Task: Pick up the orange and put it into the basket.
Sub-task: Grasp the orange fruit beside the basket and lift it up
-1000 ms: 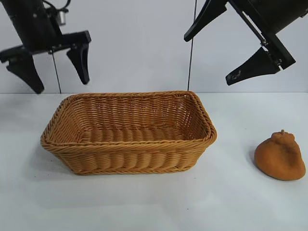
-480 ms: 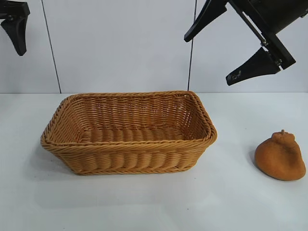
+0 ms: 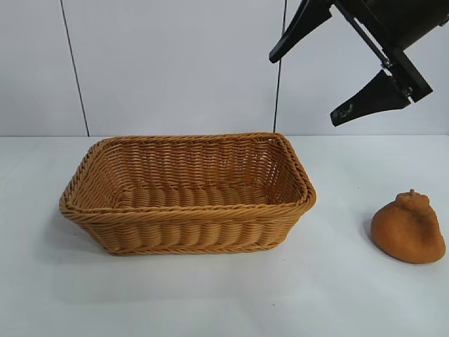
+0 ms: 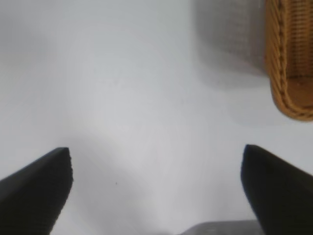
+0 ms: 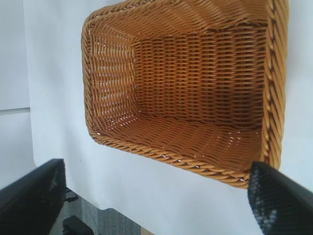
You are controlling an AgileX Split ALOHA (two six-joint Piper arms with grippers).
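Well, from where the exterior view looks on, the orange (image 3: pixel 408 228) sits on the white table (image 3: pixel 210 302) well to the right of the wicker basket (image 3: pixel 188 194), stem nub up and leaning a little, with nothing touching it. The right gripper (image 3: pixel 335 76) hangs high above the gap between basket and fruit, its black fingers spread wide and holding nothing; the left arm is out of this shot altogether. Over on the left wrist view, the left gripper (image 4: pixel 156 188) is wide open too, above bare table with only a corner of the basket (image 4: pixel 289 63) showing. On the right wrist view the camera looks straight into the empty basket (image 5: pixel 186 83), and the orange is not in sight, so I'd say the reach has not begun. To do it well, the right arm should swing outward until the fruit sits between the fingers, come down over the squat dome, and close low around its broad body, not the knobby neck.
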